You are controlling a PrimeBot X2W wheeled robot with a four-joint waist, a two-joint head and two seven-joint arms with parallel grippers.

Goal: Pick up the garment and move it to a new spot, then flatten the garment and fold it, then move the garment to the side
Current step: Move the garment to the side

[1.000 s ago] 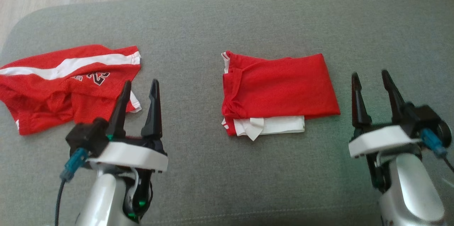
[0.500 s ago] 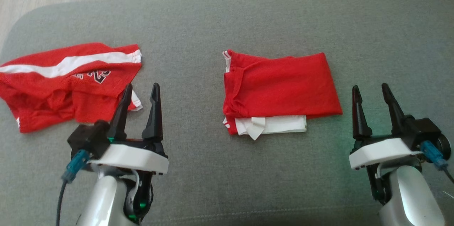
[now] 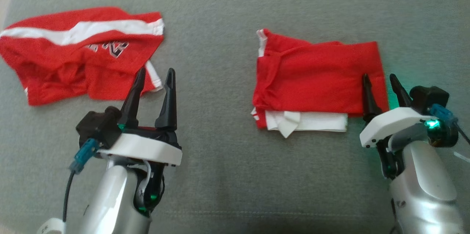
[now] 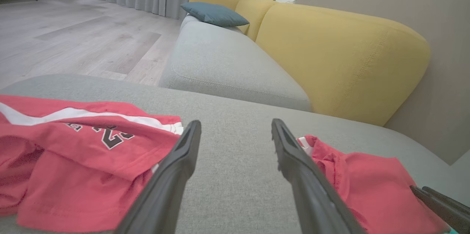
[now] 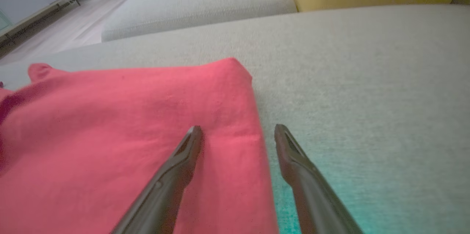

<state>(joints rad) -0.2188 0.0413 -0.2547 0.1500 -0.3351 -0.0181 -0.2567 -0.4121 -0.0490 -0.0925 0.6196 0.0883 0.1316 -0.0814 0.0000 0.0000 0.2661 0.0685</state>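
A folded red garment (image 3: pixel 315 79) with a white layer showing under its near edge lies flat on the grey cushion (image 3: pixel 220 160). My right gripper (image 3: pixel 379 76) stands open at the garment's right edge, one finger over the red cloth (image 5: pixel 128 135) and the other over bare cushion. My right gripper (image 5: pixel 238 128) holds nothing. A second red garment (image 3: pixel 80 54) with a white stripe and dark numbers lies rumpled at the left. My left gripper (image 3: pixel 156 72) is open and empty beside that garment's near right corner. In the left wrist view my left gripper (image 4: pixel 235 123) frames bare cushion between both garments.
The cushion's left edge drops to a wooden floor (image 4: pixel 73 35). Beyond it sit another grey seat cushion (image 4: pixel 227 68), yellow backrests (image 4: pixel 341 54) and a blue pillow (image 4: pixel 213 13).
The head camera has tilted down, shifting the whole picture. My right gripper has moved left and forward, so one finger now overlaps the folded garment's right edge. The left gripper has come down a little.
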